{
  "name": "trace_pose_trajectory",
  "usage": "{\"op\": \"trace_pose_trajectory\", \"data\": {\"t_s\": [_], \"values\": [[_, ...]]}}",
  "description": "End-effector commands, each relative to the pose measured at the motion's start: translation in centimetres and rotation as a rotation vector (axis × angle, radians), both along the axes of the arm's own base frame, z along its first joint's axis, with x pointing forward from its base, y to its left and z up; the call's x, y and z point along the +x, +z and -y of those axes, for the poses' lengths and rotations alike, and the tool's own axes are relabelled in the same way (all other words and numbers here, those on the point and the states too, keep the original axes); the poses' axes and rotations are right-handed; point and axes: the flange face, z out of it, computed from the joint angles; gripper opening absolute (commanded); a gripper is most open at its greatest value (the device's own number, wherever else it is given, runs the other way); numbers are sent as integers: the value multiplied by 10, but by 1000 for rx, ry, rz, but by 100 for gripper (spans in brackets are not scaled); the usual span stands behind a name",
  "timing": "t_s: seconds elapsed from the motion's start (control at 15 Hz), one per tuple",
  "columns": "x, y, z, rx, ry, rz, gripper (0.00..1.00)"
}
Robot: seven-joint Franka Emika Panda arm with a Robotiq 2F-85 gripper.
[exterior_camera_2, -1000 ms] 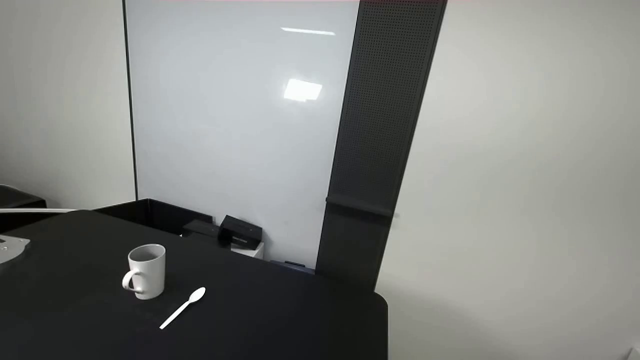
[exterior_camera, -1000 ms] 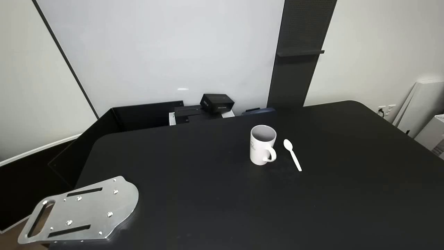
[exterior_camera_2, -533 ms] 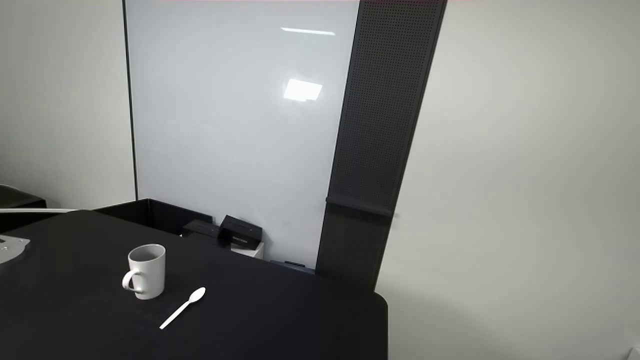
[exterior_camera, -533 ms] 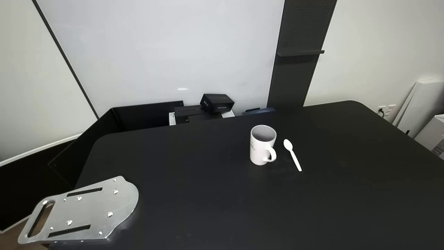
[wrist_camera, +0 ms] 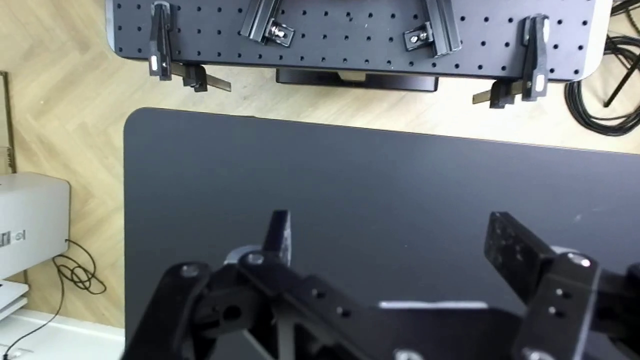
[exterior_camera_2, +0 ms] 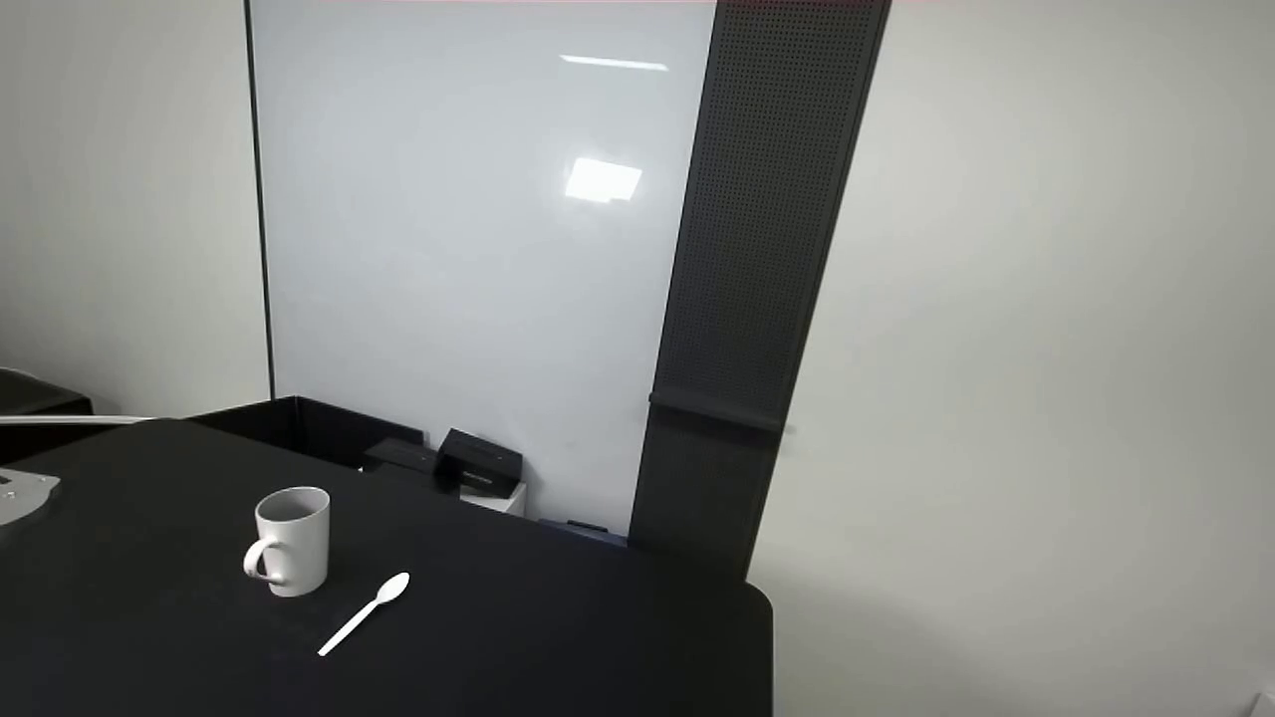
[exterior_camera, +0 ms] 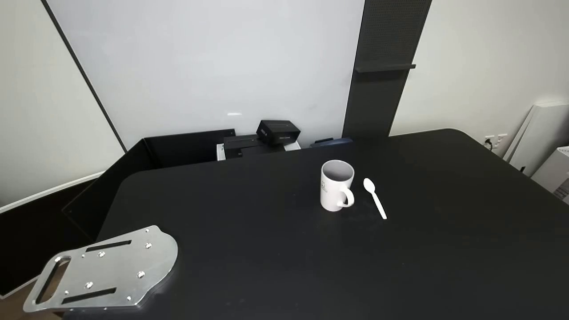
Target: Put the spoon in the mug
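Stretching beneath the upright mug (exterior_camera: 333, 191) is your black table (exterior_camera: 249, 249). Your gripper (wrist_camera: 390, 226) holds its fingers wide apart. In both exterior views the spoon (exterior_camera: 375, 198) lies just beside the mug; its bearing from the gripper you cannot tell.

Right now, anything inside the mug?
In both exterior views, the mug shows only grey inner wall; its near side hides the bottom. The spoon lies outside, beside it.
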Motion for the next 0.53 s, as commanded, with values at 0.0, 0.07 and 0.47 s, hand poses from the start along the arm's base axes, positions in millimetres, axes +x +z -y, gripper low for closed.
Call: {"op": "trace_pose_trajectory", "data": {"t_s": [0.0, 0.07, 0.47], "values": [[48, -29, 37, -25, -39, -44, 100], [63, -39, 49, -39, -58, -51, 100], [149, -93, 100, -62, -119, 28, 100]]}}
